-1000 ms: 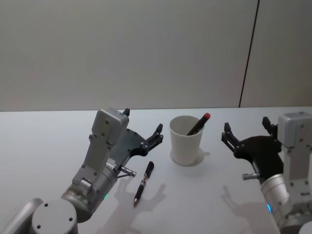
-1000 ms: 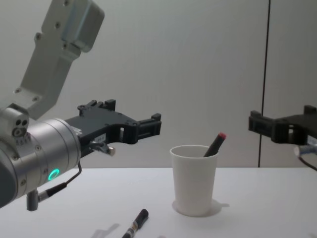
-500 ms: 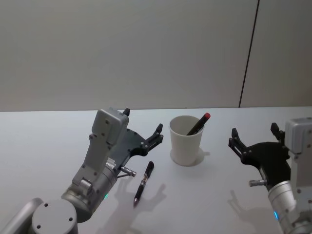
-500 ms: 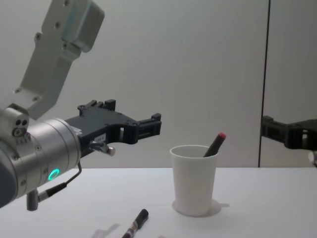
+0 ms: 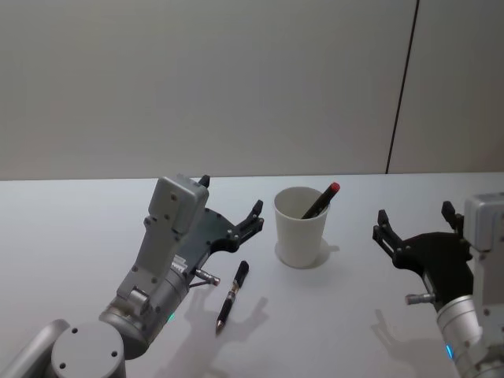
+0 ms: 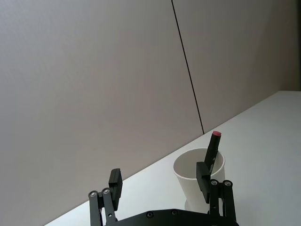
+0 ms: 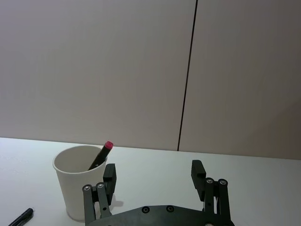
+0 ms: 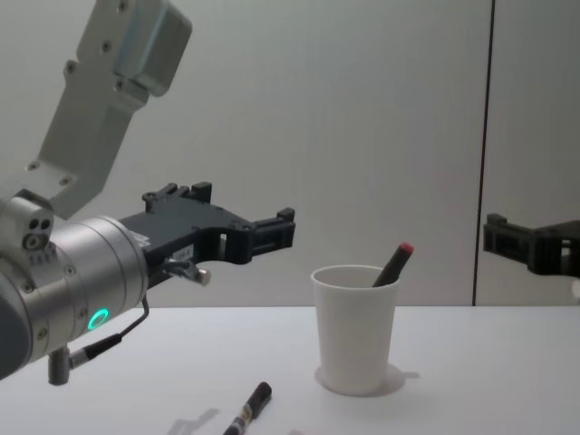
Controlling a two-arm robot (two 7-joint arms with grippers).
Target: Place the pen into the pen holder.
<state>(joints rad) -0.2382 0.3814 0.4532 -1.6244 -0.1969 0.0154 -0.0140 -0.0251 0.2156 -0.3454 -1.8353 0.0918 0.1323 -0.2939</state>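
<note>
Left gripper (image 5: 231,197) hovers above table (image 5: 79,228), fingers spread, empty, just beside black pen (image 5: 232,294). Pen lies flat, left of pen holder (image 5: 300,227), so gripper seems poised for pickup. Red-capped pen (image 5: 319,201) leans inside holder against rim. Right gripper (image 5: 415,214) spread, empty, well right of holder, probably leaving drop path clear.

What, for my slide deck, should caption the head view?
Open left gripper hovers by a black pen on the table; a white cup holds a red-capped pen; open right gripper hangs nearby.
</note>
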